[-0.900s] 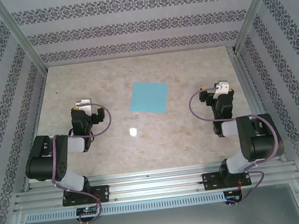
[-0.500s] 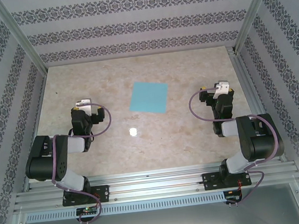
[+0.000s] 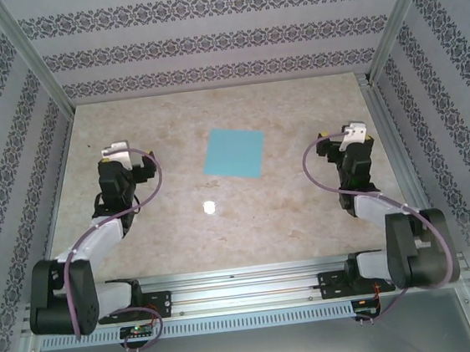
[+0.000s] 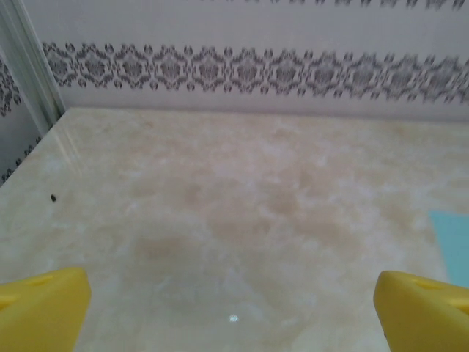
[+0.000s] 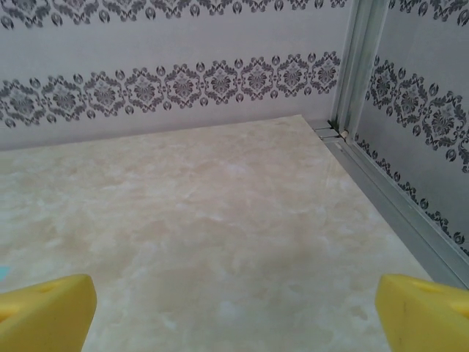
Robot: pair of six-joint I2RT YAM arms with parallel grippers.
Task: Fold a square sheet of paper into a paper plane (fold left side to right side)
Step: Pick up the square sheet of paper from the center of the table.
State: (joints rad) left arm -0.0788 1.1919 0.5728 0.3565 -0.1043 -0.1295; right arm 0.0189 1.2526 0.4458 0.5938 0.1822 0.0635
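A square cyan sheet (image 3: 233, 153) lies flat on the desk (image 3: 165, 234), turned slightly so that its edges run a little askew. It is unfolded, with no crease that I can see, so the first fold, left side over to right side, is not yet begun.

I judge the sheet very light and thin, limp rather than stiff, and easy to crumple or tear if pinched hard. It lies flush on a smooth, glossy surface, so it will probably slide away from a push and offer no edge to get under. The best hold, I think, is at the sheet's left edge or a left corner. I would coax it up, pinch only the margin, then carry it across while something pins the sheet's right side.

My left pincer (image 3: 118, 151) hovers well to the left of the sheet, jaws spread wide, holding nothing. In its wrist view the yellow fingertips (image 4: 40, 308) sit at the bottom corners, and a sliver of the sheet shows at the right edge. My right pincer (image 3: 354, 136) hovers well to the right of the sheet, equally wide and empty.

A small white glare spot (image 3: 209, 205) shines on the desk just to the near side of the sheet. Patterned walls (image 3: 204, 40) stand beyond the sheet.
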